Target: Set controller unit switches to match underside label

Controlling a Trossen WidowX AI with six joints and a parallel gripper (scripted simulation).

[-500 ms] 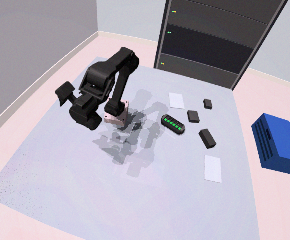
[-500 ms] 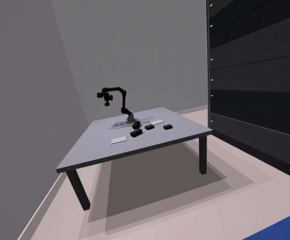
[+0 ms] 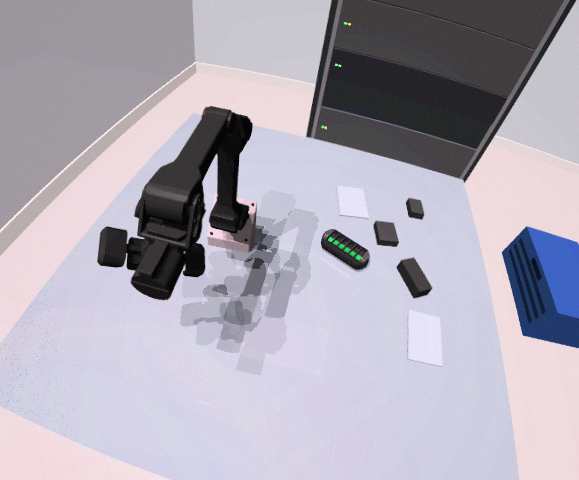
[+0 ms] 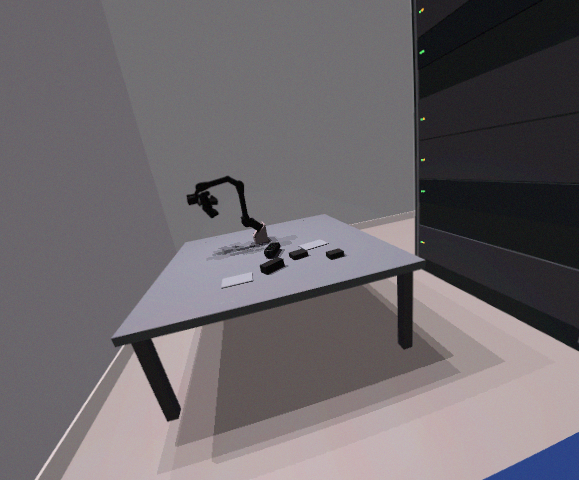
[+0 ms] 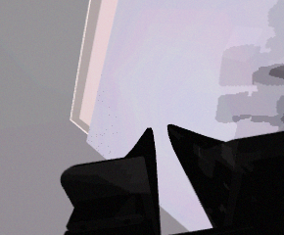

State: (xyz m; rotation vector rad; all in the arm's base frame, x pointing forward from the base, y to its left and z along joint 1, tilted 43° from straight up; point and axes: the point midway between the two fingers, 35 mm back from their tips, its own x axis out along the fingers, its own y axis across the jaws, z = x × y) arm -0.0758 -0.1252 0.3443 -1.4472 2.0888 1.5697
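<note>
The dark controller unit (image 3: 342,250) (image 4: 272,250) lies on the bench (image 3: 356,403) (image 4: 191,289), right of the arm's base in the top view. Its switch row faces up in that view, with a green end showing on each switch along the lower-left side. Which ends are pressed is too small to tell. Its underside label is hidden. My gripper (image 5: 160,130) is high above the bench, on the far side of the arm's base from the unit. In the wrist view its fingertips are nearly together, with a narrow gap and nothing between them.
Three dark blocks (image 3: 415,208) (image 3: 386,233) (image 3: 414,277) lie beyond the unit. A white card (image 3: 352,202) (image 4: 313,244) and another white card (image 3: 424,337) (image 4: 237,280) lie flat. A dark rack (image 3: 408,87) and a blue box (image 3: 573,279) stand off the bench.
</note>
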